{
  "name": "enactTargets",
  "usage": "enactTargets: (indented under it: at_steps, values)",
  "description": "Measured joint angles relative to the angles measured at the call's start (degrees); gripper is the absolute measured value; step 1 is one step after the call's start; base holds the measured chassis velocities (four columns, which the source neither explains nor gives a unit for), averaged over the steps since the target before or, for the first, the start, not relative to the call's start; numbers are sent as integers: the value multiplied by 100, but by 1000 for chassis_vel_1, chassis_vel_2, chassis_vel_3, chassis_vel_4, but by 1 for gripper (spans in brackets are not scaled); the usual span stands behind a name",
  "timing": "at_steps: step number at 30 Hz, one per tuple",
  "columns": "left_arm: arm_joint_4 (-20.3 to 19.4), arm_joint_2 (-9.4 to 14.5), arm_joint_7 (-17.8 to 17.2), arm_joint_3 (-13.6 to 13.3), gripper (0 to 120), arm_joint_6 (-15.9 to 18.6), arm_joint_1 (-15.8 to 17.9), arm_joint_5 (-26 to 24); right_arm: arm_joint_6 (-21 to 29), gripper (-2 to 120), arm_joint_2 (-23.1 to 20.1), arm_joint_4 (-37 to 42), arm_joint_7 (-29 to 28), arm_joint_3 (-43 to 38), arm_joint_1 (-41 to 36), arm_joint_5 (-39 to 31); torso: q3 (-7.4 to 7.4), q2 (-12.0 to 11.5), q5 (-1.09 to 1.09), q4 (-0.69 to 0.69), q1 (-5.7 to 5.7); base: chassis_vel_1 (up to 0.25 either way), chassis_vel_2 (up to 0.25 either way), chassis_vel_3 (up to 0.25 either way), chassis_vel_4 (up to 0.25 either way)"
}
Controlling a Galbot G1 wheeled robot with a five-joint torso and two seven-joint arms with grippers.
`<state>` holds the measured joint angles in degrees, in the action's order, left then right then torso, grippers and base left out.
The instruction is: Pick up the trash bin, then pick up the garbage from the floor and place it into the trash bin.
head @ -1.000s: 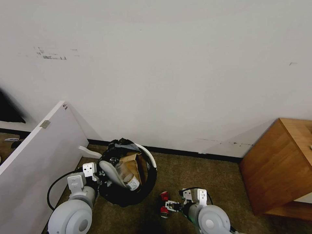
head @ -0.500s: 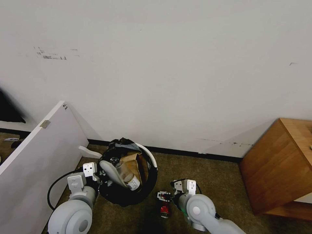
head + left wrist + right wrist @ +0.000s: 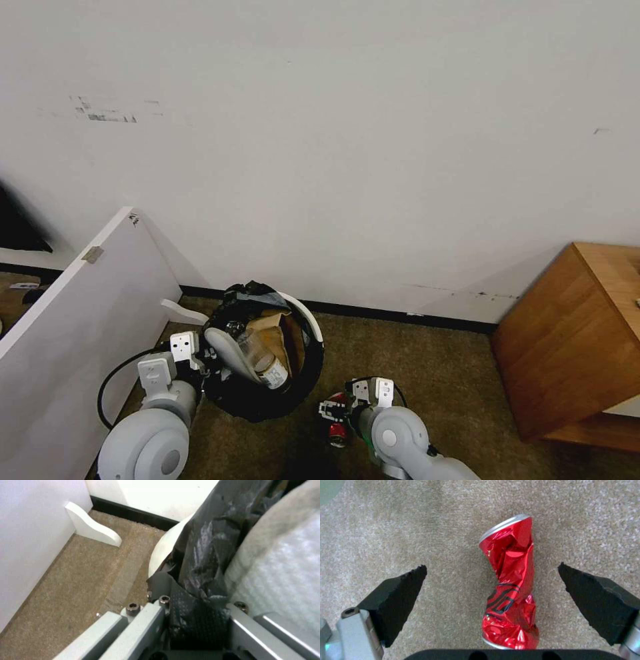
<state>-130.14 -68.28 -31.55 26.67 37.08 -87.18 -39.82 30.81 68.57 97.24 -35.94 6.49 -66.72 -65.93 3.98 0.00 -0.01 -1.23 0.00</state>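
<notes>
The trash bin (image 3: 267,353), a white bucket lined with a black bag, is tilted beside the base of the white wall, its open mouth facing the head camera. Inside it lie a white slipper (image 3: 228,355), a clear plastic bottle (image 3: 263,363) and a brown paper bag (image 3: 277,333). The left hand (image 3: 203,363) is clamped on the bin's left rim; in the left wrist view the black liner (image 3: 200,562) is pinched between its fingers, with the white bucket wall (image 3: 163,552) showing just beyond. A white panel (image 3: 73,333) stands to the left of the bin. The right hand (image 3: 331,417) is low over the carpet (image 3: 433,373), to the right of the bin and apart from it. Its fingers (image 3: 398,597) are spread wide, one on either side of a crushed red can (image 3: 510,585) lying flat on the carpet; neither pad touches the can. A wooden cabinet (image 3: 573,333) stands well to the right.
</notes>
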Motion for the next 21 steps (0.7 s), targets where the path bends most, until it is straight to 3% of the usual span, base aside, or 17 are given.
enactTargets:
  at_steps: [21]
  values:
    - [18, -17, 15, 3, 0, -37, -23, 0, -29, 99, 263, -440, 35, -12, 69, 227, 0, 0, 0, 0, 0, 0, 0, 0, 0]
